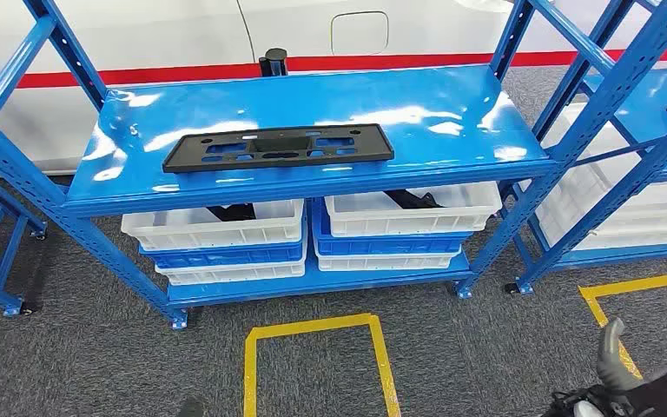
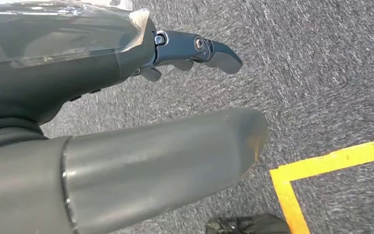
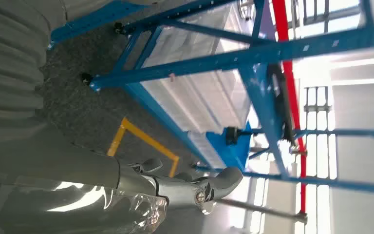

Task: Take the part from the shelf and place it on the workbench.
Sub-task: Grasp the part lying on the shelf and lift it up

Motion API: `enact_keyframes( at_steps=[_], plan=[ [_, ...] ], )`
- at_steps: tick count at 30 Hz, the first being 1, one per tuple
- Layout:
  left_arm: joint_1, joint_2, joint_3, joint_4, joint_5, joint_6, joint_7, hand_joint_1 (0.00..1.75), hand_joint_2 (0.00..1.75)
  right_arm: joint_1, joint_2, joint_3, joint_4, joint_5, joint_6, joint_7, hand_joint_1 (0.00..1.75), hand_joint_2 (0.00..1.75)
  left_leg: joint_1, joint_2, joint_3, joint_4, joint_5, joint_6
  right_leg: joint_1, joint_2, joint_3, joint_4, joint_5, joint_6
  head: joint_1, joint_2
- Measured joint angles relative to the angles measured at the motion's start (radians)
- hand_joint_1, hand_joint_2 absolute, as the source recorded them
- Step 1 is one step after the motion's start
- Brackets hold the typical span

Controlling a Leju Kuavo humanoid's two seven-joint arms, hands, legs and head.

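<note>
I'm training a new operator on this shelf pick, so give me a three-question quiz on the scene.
1. True or false: the black part lies on the shelf's top board.
2. What sits on the level under it? A) white crates B) cardboard boxes C) tyres
3. Fill in: the right hand holds ____.

Key: 1 true. 2 A, white crates. 3 nothing; it is low, away from the shelf. The left hand is empty too.

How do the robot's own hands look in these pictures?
The left robot hand has a thick smooth grey thumb, darker blue-black fingers with visible screws, and clear plastic film over its cover. The right robot hand has a ribbed grey cover, silver-grey fingers and similar film.
</note>
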Motion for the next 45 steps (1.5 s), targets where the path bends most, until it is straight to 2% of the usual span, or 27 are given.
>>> enact_keyframes(
  at_steps=[6, 11, 15, 20, 25, 28, 31, 34, 37, 40, 45],
  plan=[
    [0.000, -0.001, 0.009, 0.000, 0.008, -0.003, -0.004, 0.00, 0.00, 0.024, 0.005, 0.112, -0.060, 0.025, -0.045, 0.000, 0.00, 1.75, 0.000, -0.001, -0.001, 0.000, 0.000, 0.000, 0.000, -0.001, -0.001, 0.000, 0.000, 0.000, 0.000, 0.000],
    [-0.002, -0.002, 0.012, 0.000, 0.009, -0.023, 0.000, 0.00, 0.00, 0.072, 0.005, 0.247, -0.151, 0.158, -0.187, 0.000, 0.00, 1.75, -0.001, -0.001, -0.001, 0.000, 0.000, 0.000, -0.001, -0.002, -0.001, 0.000, 0.000, 0.000, 0.000, 0.000],
    [-0.006, -0.005, 0.013, 0.000, 0.011, -0.036, 0.007, 0.00, 0.00, 0.098, 0.003, 0.376, -0.210, 0.321, -0.282, 0.001, 0.00, 1.75, 0.000, -0.001, -0.001, 0.000, 0.000, 0.000, 0.000, -0.001, -0.001, 0.000, 0.000, 0.000, 0.000, 0.000],
    [-0.007, -0.007, 0.025, 0.000, 0.030, -0.048, 0.002, 0.00, 0.00, 0.101, 0.010, 0.491, -0.226, 0.609, -0.291, 0.004, 0.00, 1.75, 0.000, -0.001, -0.001, 0.000, 0.000, 0.000, 0.000, -0.002, -0.001, 0.000, 0.000, 0.000, 0.000, 0.000],
    [-0.007, -0.008, 0.039, 0.000, 0.047, -0.047, -0.005, 0.00, 0.00, 0.091, 0.042, 0.532, -0.223, 0.890, -0.291, 0.026, 0.00, 1.75, 0.000, -0.001, -0.002, 0.000, 0.001, 0.000, 0.000, -0.002, -0.001, 0.000, 0.000, 0.000, 0.000, 0.000],
    [-0.006, -0.012, 0.050, 0.000, 0.058, -0.037, -0.012, 0.00, 0.00, 0.068, 0.051, 0.561, -0.207, 1.041, -0.292, 0.096, 0.00, 1.75, 0.000, -0.001, -0.002, 0.000, 0.001, 0.000, 0.000, -0.002, -0.001, 0.000, 0.000, 0.000, 0.000, 0.000],
    [-0.003, -0.016, 0.059, 0.000, 0.072, -0.031, -0.027, 0.00, 0.00, 0.034, 0.046, 0.607, -0.174, 1.146, -0.292, 0.209, 0.00, 1.75, 0.000, -0.001, -0.002, 0.000, 0.001, 0.000, 0.000, -0.002, -0.001, 0.000, 0.000, 0.000, 0.000, 0.000],
    [0.002, -0.021, 0.072, 0.000, 0.086, -0.027, -0.045, 0.00, 0.00, -0.005, 0.021, 0.679, -0.125, 1.232, -0.292, 0.337, 0.00, 1.75, 0.000, -0.001, -0.002, 0.000, 0.001, 0.000, -0.001, -0.002, -0.001, 0.000, 0.000, 0.000, 0.000, 0.000],
    [0.010, -0.025, 0.082, 0.000, 0.097, -0.028, -0.059, 0.00, 0.00, -0.038, -0.008, 0.758, -0.079, 1.282, -0.292, 0.430, 0.00, 1.75, 0.000, -0.001, -0.002, 0.000, 0.001, 0.000, 0.000, -0.002, -0.001, 0.000, 0.000, 0.000, 0.000, 0.000],
    [0.017, -0.026, 0.093, 0.000, 0.108, -0.026, -0.072, 0.00, 0.00, -0.058, -0.035, 0.823, -0.051, 1.305, -0.293, 0.478, 0.00, 1.75, 0.000, -0.001, -0.002, 0.000, 0.001, 0.000, 0.000, -0.002, -0.001, 0.000, 0.000, 0.000, 0.000, 0.000],
    [0.023, -0.029, 0.105, 0.000, 0.114, -0.019, -0.080, 0.00, 0.00, -0.071, -0.059, 0.882, -0.024, 1.316, -0.293, 0.491, 0.00, 1.75, 0.000, -0.001, -0.002, 0.000, 0.001, 0.000, 0.000, -0.002, -0.002, 0.000, 0.000, 0.000, 0.000, 0.000]
  ],
)
